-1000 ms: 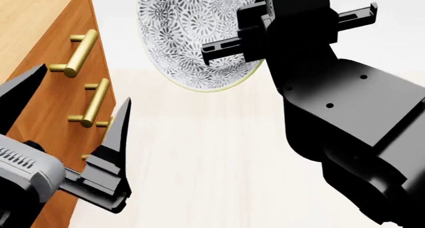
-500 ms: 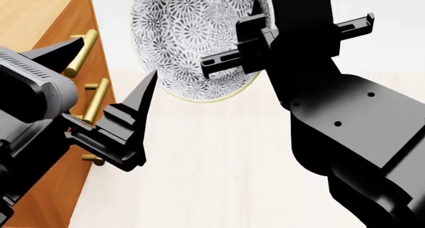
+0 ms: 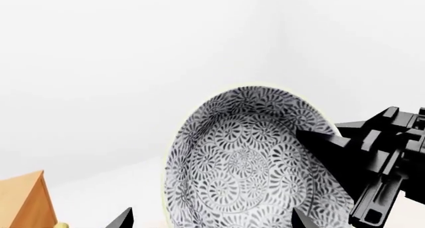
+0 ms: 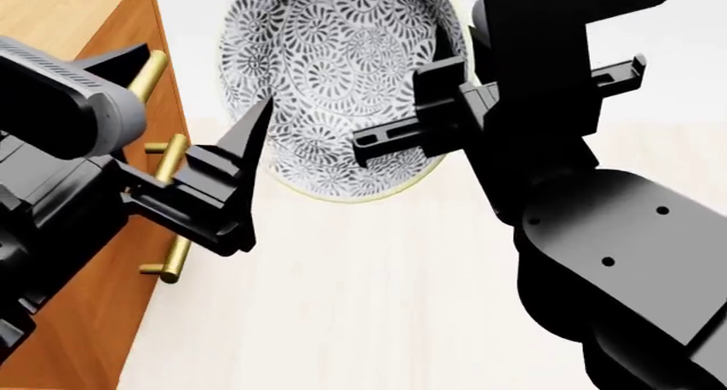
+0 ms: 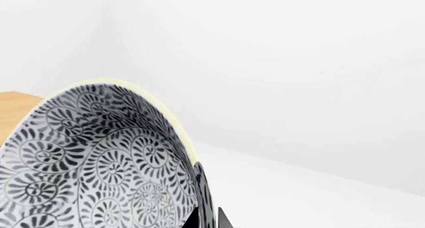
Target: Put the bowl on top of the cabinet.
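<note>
The bowl (image 4: 329, 75), white with a dense dark floral pattern, hangs tilted on edge in the air, to the right of the orange-brown cabinet (image 4: 68, 15). My right gripper (image 4: 441, 41) is shut on the bowl's right rim, one finger inside and one outside. The right wrist view shows the rim of the bowl (image 5: 99, 163) pinched in that gripper (image 5: 204, 215). My left gripper (image 4: 204, 77) is open beside the bowl's left edge, in front of the cabinet's front. In the left wrist view the bowl (image 3: 246, 158) fills the space ahead of the open left gripper (image 3: 211, 219).
Brass bar handles (image 4: 170, 164) stick out of the cabinet front close to my left arm. A corner of the cabinet (image 3: 27, 203) and its top edge (image 5: 17, 108) show in the wrist views. Pale floor (image 4: 375, 305) lies below, with white walls behind.
My left gripper has risen from low at the left up beside the bowl's left edge. The bowl, held by the right gripper, has shifted slightly left and down.
</note>
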Controlling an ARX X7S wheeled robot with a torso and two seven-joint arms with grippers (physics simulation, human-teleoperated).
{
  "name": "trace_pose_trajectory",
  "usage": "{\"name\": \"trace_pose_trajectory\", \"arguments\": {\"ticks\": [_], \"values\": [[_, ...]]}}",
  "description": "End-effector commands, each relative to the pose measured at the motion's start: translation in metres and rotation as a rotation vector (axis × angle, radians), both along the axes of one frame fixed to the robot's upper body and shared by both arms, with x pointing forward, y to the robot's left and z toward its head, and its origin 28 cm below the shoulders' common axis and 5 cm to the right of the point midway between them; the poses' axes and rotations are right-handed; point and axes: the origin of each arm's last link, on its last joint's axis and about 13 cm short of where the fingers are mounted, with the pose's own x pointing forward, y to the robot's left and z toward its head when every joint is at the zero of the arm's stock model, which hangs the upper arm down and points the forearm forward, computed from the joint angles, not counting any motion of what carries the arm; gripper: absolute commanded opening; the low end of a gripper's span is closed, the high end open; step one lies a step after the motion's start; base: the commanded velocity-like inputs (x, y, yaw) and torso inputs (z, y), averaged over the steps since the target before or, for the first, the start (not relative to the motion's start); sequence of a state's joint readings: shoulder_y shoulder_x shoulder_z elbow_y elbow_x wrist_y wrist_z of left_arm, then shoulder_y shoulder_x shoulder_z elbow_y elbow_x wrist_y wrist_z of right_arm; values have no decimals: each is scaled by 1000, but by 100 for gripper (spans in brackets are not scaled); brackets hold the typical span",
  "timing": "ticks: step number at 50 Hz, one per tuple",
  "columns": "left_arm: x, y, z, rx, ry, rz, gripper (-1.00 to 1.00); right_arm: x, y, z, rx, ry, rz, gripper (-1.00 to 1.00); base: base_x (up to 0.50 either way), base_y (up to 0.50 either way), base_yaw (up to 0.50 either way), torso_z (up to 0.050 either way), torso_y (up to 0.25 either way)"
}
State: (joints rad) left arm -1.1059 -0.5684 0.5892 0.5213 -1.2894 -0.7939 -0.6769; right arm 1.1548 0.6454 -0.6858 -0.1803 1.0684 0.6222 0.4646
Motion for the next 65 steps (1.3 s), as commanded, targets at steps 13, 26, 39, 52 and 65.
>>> {"name": "trace_pose_trajectory", "arguments": {"ticks": [13,26,39,52,65], "values": [[26,-12,-20,-6,104,14,100,-7,-5,2,-24,-31,-7,-100,0,0,0,0,0],[45,-22,-10,-40,158,42,100,-15,0,5,-48,-45,19,-100,0,0,0,0,1],[51,-20,-7,-51,145,66,100,-20,4,8,-58,-54,57,-100,0,0,0,1,0],[54,-16,-9,-54,144,86,100,-19,2,6,-51,-47,53,-100,0,0,0,0,1],[70,-18,-13,-60,164,96,100,-22,1,6,-55,-49,46,-100,0,0,0,0,0]]}}
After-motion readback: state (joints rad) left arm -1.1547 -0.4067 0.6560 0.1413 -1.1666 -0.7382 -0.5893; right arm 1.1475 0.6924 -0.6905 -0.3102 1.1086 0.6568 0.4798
